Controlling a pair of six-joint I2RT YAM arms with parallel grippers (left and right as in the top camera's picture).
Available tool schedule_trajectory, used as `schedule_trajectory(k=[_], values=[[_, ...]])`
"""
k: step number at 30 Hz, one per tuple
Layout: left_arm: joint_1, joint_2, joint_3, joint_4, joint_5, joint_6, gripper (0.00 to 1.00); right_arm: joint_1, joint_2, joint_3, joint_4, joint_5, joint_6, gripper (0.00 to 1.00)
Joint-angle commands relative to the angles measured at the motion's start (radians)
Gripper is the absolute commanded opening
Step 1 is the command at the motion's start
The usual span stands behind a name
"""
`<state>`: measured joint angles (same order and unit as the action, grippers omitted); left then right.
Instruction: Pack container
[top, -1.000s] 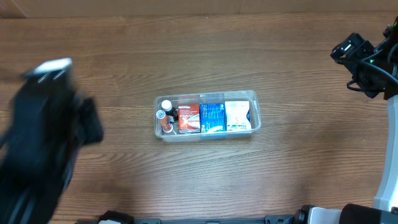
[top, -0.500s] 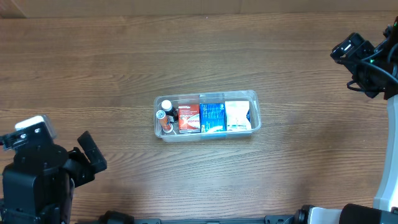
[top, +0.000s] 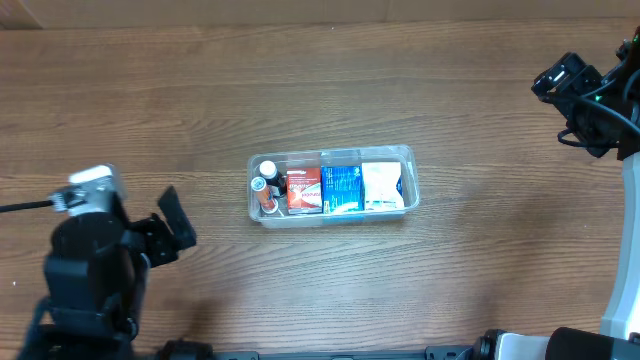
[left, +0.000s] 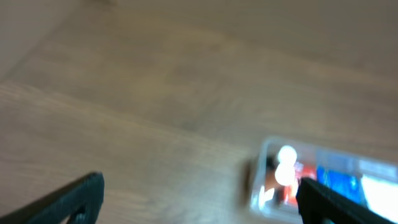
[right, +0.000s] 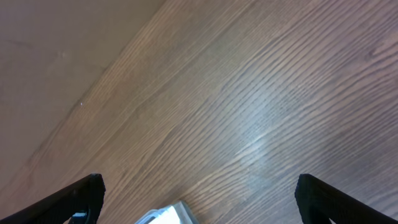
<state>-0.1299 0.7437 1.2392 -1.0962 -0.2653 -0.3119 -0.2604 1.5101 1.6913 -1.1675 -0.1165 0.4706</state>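
The container (top: 380, 150), a clear plastic tub, sits mid-table. Inside it, from left to right, are a white-capped bottle (top: 267, 170), a red box (top: 304, 190), a blue box (top: 342, 188) and a white packet (top: 382, 186). My left gripper (top: 172, 232) is open and empty at the lower left, well apart from the tub. The blurred left wrist view shows the container (left: 260, 196) ahead of the left gripper (left: 199, 205), by its right fingertip (left: 329, 202). My right gripper (top: 560, 78) hangs open at the far upper right. In the right wrist view, one corner of the container (right: 165, 214) shows between the wide jaws of the right gripper (right: 199, 202).
Bare wooden tabletop (top: 330, 80) surrounds the tub on all sides. The left arm's black body (top: 90, 275) fills the lower left corner. The right arm's white base (top: 625, 290) stands at the right edge.
The left arm swept from a blurred position at the left edge to the lower left, then shifted right and up toward the tub. The right arm and the tub have not moved.
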Motion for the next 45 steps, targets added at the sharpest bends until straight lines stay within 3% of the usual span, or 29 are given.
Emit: schedule_trajectory(k=[1,9,15,25,45], values=[[0.067,-0.187,-0.291,0.211,0.204,0.159,1.00,0.001,-0.015,0.003,0.006,-0.001,-0.007,1.00],[0.078,-0.538,-0.765,0.420,0.208,0.109,1.00,0.001,-0.015,0.003,0.006,-0.001,-0.007,1.00],[0.078,-0.700,-0.961,0.455,0.202,0.024,1.00,0.001,-0.015,0.003,0.006,-0.001,-0.007,1.00],[0.079,-0.740,-1.087,0.473,0.196,0.035,1.00,0.001,-0.015,0.003,0.006,-0.001,-0.007,1.00],[0.079,-0.740,-1.085,0.465,0.207,0.035,1.00,0.001,-0.015,0.003,0.006,-0.001,-0.007,1.00]])
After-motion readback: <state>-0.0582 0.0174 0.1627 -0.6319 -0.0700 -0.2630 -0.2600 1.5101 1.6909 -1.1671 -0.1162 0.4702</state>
